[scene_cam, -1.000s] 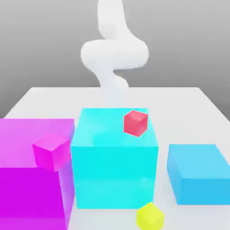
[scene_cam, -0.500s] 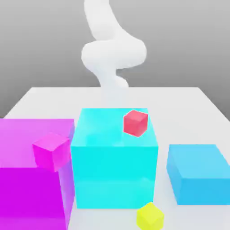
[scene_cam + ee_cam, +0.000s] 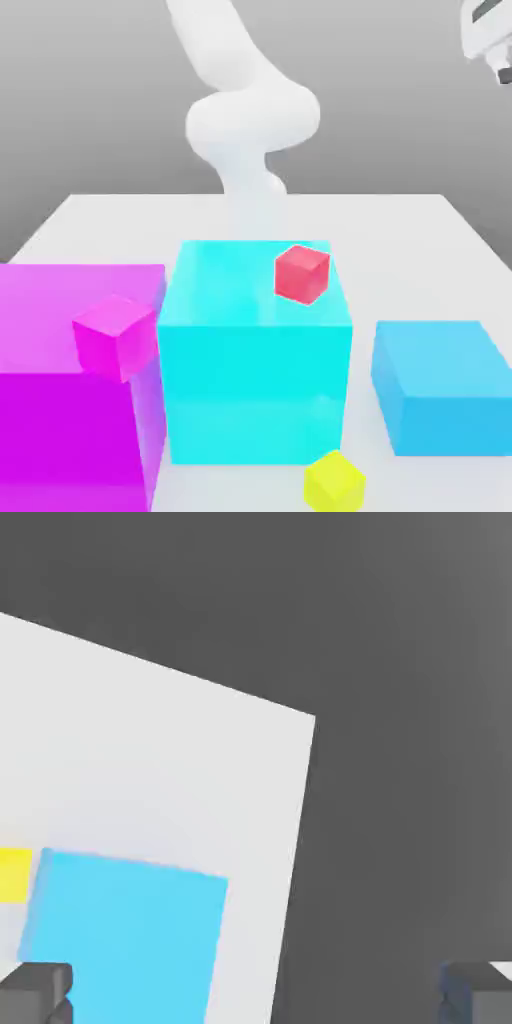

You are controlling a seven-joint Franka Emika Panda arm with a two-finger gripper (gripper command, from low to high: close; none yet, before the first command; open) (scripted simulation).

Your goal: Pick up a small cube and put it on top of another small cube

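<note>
Small yellow cube (image 3: pixel 334 481) is sitting on the white table (image 3: pixel 420 240), just in front of the big cyan block (image 3: pixel 255 350), near its front corner on the exterior view's right. Blue block (image 3: pixel 443 385) is lying beside the cyan block; small red cube (image 3: pixel 301 273) is resting on the cyan block. Tool (image 3: pixel 256 990) is hanging wide, holding nothing, high above the blue block.

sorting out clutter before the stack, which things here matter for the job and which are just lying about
Job:
small plain bright-yellow cube
small red cube, a possible base
small magenta cube, likewise
open two-finger gripper

Lying about:
big cyan block
big magenta block
blue block
</note>
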